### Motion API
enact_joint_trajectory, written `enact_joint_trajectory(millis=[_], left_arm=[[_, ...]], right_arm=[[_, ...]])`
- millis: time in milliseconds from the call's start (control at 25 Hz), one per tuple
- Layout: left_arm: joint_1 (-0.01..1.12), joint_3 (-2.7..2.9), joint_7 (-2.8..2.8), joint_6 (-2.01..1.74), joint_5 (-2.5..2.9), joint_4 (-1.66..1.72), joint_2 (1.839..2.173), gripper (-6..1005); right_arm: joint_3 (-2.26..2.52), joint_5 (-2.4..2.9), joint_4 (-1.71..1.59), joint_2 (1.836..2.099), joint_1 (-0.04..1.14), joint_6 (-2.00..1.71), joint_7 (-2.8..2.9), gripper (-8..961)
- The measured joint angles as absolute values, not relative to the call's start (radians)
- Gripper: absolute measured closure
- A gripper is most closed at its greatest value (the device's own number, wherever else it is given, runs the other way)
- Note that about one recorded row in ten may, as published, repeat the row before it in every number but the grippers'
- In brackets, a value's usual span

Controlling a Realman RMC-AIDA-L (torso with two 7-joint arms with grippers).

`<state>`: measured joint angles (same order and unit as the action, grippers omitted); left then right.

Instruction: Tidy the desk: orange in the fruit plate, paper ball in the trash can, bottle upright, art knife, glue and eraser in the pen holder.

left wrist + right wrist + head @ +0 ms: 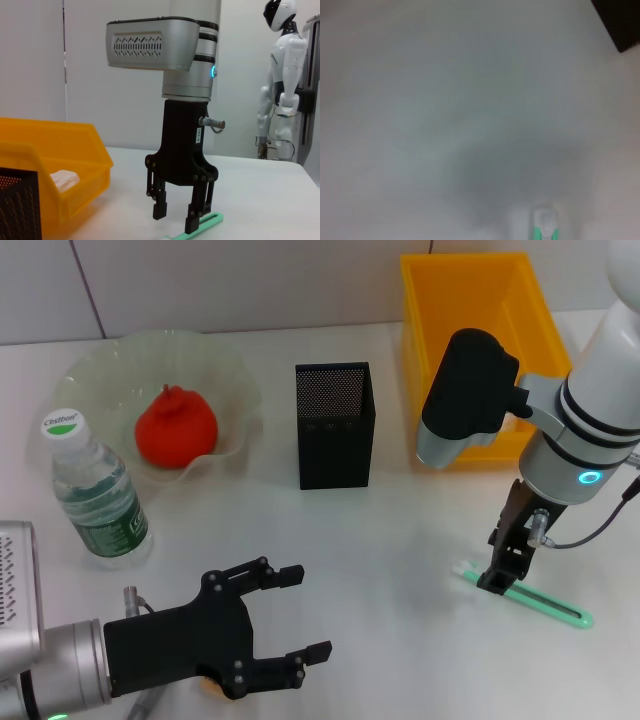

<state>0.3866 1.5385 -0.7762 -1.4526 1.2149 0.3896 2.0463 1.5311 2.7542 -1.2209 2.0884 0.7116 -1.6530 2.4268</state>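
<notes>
The orange (175, 427) lies in the fruit plate (226, 358) at the back left. Beside it the bottle (95, 495) stands upright. In the middle is the pen holder (335, 425) (17, 205). The paper ball (62, 180) rests inside the trash can (470, 290) (60, 150). A slim green art knife (535, 602) (211, 218) (542, 227) lies flat at the front right. My right gripper (500, 582) (175, 217) points straight down over its left end, open, fingertips at the table on either side of it. My left gripper (290, 615) hovers open at the front left. Glue and eraser are out of view.
A small orange bit (207, 686) peeks from under the left gripper's palm; I cannot tell what it is. The trash can stands close behind the right arm. A white humanoid figure (280, 80) stands beyond the table's right edge.
</notes>
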Motion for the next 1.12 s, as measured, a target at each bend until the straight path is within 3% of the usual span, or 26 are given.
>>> enact_joint_trajectory(millis=[640,880,1120], left_arm=[[0.387,1.538,-0.776,-1.447,1.215,0.390,2.044,183],[0.387,1.539,-0.776,-1.445,1.215,0.390,2.044,183],[0.386,1.539,-0.776,-1.443,1.215,0.390,2.045,183]], right_arm=[[1.546,2.750,-1.210,2.088,0.707,-1.647,2.431,401],[1.546,2.750,-1.210,2.088,0.706,-1.647,2.431,526],[1.549,2.750,-1.209,2.088,0.706,-1.637,2.431,529]])
